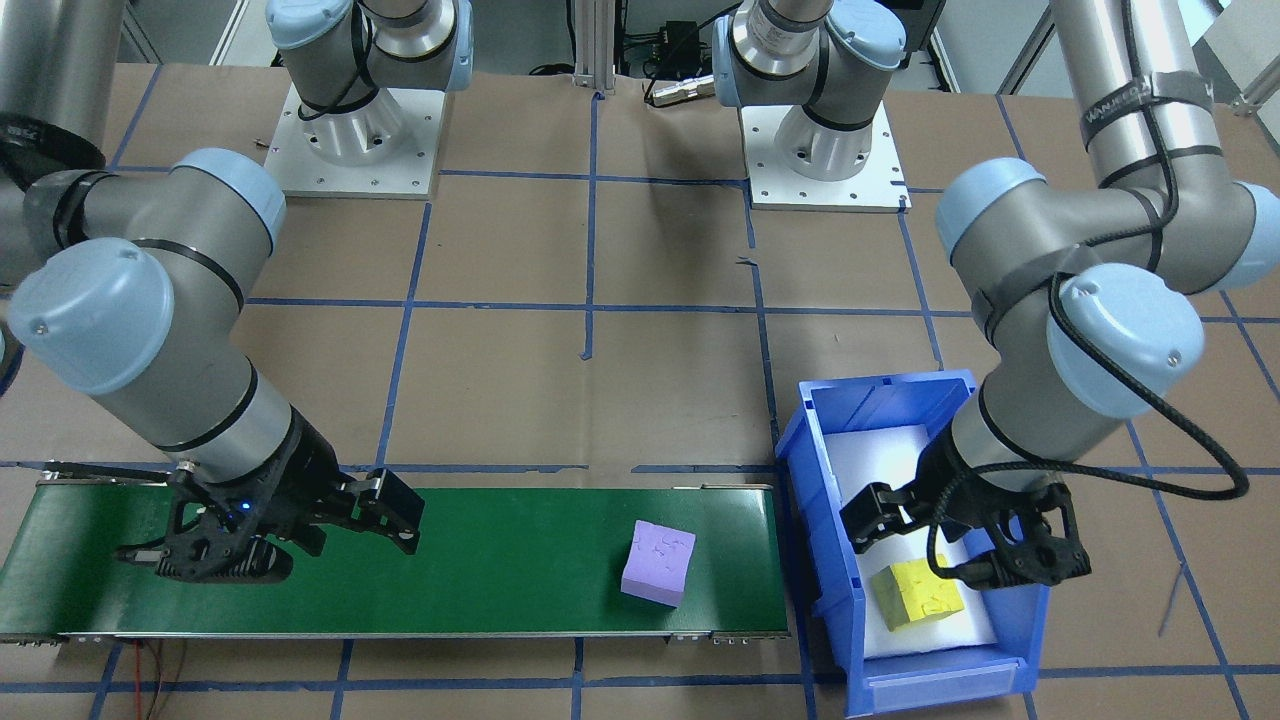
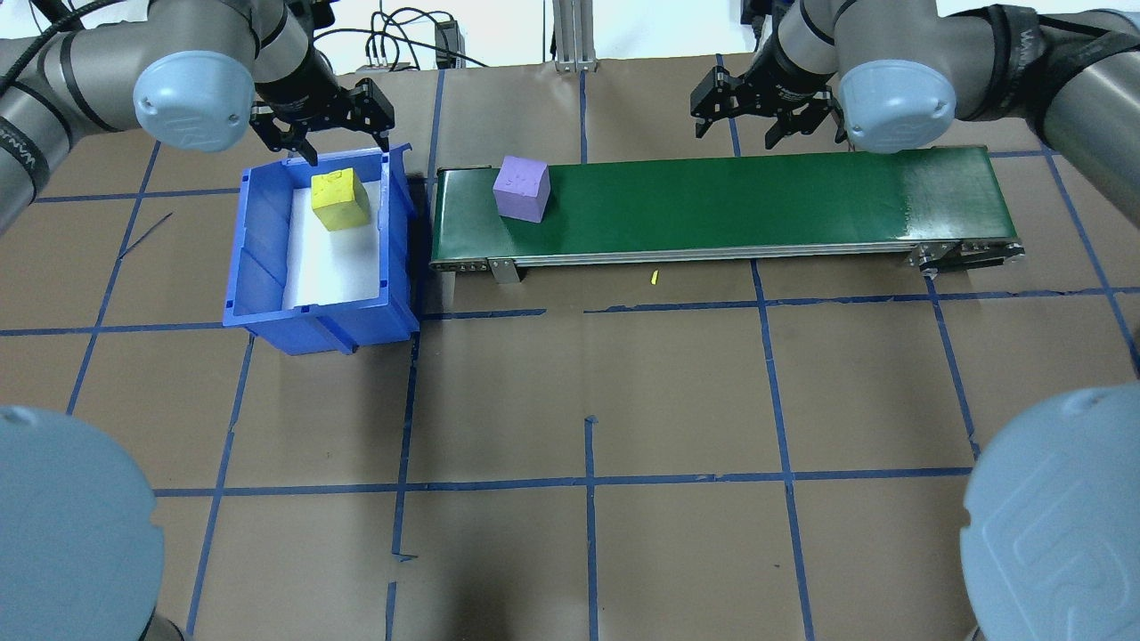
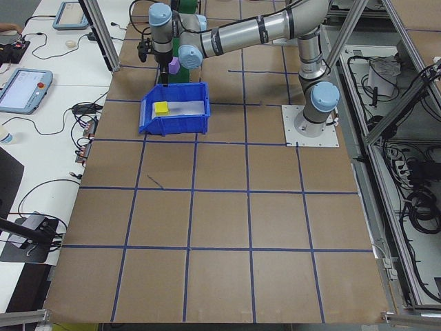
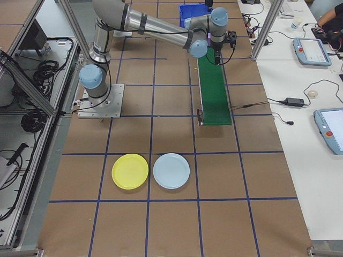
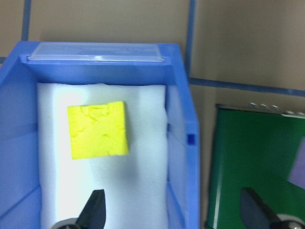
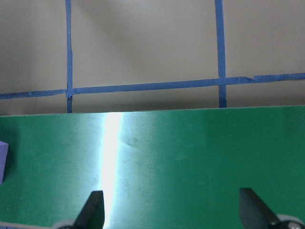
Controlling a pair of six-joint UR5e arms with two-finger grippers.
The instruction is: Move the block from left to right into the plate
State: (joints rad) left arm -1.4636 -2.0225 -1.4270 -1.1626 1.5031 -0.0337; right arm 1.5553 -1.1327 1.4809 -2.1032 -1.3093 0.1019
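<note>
In the overhead view the left hand (image 2: 322, 118) hangs at about ten o'clock of the table (image 2: 570, 401), over the far end of a blue bin (image 2: 258, 267), its fingers spread wide and empty. The left arm comes in from the frame's upper left corner, elbow bent, wrist pointing down. Below and ahead of the open fingers, off to their left, on the white foam liner (image 2: 334, 263) of the bin, sits a yellow block (image 2: 339, 198) — untouched, with clear air between it and the hand. The left wrist view confirms it: the two dark fingertips (image 5: 95, 210) stand apart, the yellow block lying beyond the left one.

Just right of the bin lies a green conveyor belt (image 2: 712, 205), running from eleven o'clock toward two o'clock. A purple block (image 2: 522, 188) rests on its left end, near the bin, well apart from either hand.

Farther right, at about one o'clock, the right hand (image 2: 770, 114) hovers over the belt's far edge — fingers also spread, holding nothing. The right arm reaches in from the upper right corner, forearm roughly level, wrist turned down. Its wrist view shows bare belt between the parted fingertips (image 6: 93, 207).

The yellow plate (image 4: 130, 171) shows only in the right-side view, lying on the table beside a pale blue plate (image 4: 171, 171), well apart from the belt and both hands.
</note>
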